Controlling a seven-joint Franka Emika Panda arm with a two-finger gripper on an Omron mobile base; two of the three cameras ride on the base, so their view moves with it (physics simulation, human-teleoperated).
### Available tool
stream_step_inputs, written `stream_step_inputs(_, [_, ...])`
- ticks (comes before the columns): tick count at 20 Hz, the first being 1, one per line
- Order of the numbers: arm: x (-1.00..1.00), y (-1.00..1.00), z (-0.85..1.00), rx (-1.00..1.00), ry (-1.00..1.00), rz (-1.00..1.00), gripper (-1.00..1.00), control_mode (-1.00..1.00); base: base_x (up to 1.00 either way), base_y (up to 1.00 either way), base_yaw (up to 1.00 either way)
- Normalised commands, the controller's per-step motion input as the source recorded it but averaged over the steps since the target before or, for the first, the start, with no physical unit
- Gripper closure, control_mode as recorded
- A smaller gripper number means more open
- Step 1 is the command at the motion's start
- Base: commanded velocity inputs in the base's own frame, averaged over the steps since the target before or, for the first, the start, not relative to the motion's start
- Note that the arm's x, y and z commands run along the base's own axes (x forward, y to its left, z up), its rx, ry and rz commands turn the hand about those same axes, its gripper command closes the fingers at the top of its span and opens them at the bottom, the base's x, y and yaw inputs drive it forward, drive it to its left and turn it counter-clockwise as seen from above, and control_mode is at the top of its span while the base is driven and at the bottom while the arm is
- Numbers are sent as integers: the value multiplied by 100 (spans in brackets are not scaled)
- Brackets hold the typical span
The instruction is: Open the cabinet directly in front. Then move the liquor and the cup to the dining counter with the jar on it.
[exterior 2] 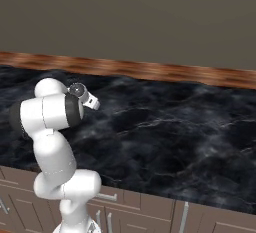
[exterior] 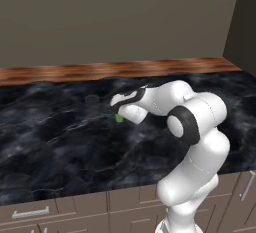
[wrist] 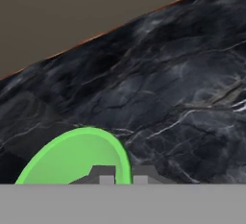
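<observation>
Arm reaches out low over the dining counter (exterior: 60,127), a broad black marble worktop with white veins and a brown wooden strip along its far edge, against a plain taupe wall.

Pincer (wrist: 123,176) clamped on the cup (wrist: 77,158): in the hand view the two dark tips sit close together astride the bright green rim, one inside the cup, one just outside. The cup's open mouth faces the camera, its green interior plain.

From the left base view, only a small patch of the green cup (exterior: 119,118) shows below the white hand, close above the marble or on it; cannot tell which. It sits around the middle of the slab's depth, well short of the wooden strip.

A faint round shape, likely a clear jar (exterior: 91,99), stands on the marble just beyond and left of the hand; too dim to be sure.

From the right base view the hand is mostly hidden behind the arm's upper joints.

Taupe drawer fronts (exterior: 75,207) with silver handles run below the slab's near edge.
</observation>
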Motion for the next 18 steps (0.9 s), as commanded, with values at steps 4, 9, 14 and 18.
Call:
stream_step_inputs(4, [0,0,-17,0,0,0,100,-100,0,0,0])
stream_step_inputs(9, [0,0,-6,0,0,0,100,-100,0,0,0])
stream_step_inputs(14, [0,0,0,0,0,0,-100,-100,0,0,0])
stream_step_inputs(18, [0,0,3,0,0,0,-100,-100,0,0,0])
